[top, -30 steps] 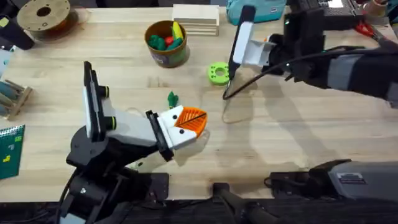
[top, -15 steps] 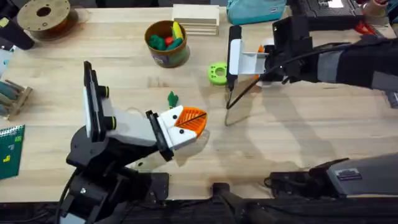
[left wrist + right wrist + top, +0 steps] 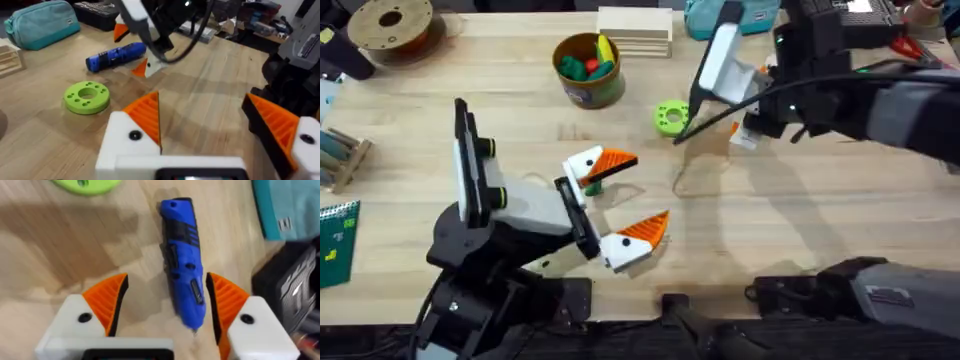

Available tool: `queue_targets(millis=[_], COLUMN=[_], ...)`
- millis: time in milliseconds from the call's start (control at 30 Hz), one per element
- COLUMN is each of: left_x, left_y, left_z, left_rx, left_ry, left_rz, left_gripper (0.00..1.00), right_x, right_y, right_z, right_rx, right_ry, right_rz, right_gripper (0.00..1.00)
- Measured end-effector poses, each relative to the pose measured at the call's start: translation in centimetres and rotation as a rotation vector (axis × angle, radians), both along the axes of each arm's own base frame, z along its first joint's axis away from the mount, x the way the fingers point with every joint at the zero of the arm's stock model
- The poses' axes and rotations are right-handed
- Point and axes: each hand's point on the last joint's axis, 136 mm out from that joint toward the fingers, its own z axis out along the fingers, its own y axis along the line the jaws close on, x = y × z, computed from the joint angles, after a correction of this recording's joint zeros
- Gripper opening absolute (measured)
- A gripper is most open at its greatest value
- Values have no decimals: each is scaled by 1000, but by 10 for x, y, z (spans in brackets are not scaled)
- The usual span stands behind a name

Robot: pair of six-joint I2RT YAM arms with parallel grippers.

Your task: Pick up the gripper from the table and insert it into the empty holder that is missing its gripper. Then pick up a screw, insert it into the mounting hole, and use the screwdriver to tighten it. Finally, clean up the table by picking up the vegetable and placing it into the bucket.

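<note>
- Two orange pads of your right pincer (image 3: 167, 280) stand wide apart with nothing between them but the screwdriver (image 3: 182, 265), which lies flat on the table (image 3: 800, 220). This looks like the moment to leave the tool.
- Only the tip end of the blue body is inside the gap, and it sits nearer one pad than the other. Keep the pincer open as you rise, so that one pad does not roll it away.
- Its long axis runs roughly crosswise to the closing direction.
- Keep the ascent vertical. The lime-green ring (image 3: 670, 117) is near on one side and the teal bag (image 3: 285, 205) on the other, so don't sweep sideways.
- Keep both pads from touching the tool. The body is round and smooth, so I judge it may roll if touched.
- Your left pincer (image 3: 638, 192) is spread wide and holds nothing. The left wrist view shows a dark screw head in its white finger block, likely the one already tightened.
- Lastly, the vegetable (image 3: 593, 181) lies on the table just beside one finger of the left pincer, well apart from the bucket (image 3: 560, 55). Go to it next with the left arm.
</note>
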Motion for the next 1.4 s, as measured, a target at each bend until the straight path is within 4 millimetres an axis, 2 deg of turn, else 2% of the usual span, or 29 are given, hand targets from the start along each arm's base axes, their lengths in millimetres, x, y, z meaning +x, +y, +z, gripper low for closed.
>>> queue_targets(millis=[167,267,333,467,567,733,867,1033,1200,1400], left_x=[4,8,14,25,28,35,48,68,64,70], left_y=[2,4,8,24,38,62,73,69,70,78], left_z=[4,23,27,28,36,40,30,4,-36,-69], left_rx=[-6,-37,-50,-24,26,173,313,434,559,663], left_ry=[-21,-111,-89,87,204,457,633,794,966,1066], left_rz=[26,52,95,236,336,507,593,608,597,645], left_gripper=[985,985,985,985,987,986,986,986,986,987], right_x=[-14,-18,-19,-21,-21,-21,-21,-22,-26,-31], right_y=[7,7,6,6,6,6,6,5,4,2], right_z=[35,54,63,71,70,71,71,69,65,61], right_rx=[173,260,301,345,354,362,363,359,347,334], right_ry=[-63,-109,-133,-154,-151,-151,-151,-144,-123,-99], right_rz=[-157,-230,-261,-294,-308,-316,-316,-318,-321,-324], right_gripper=[901,901,902,901,904,903,903,904,904,905])
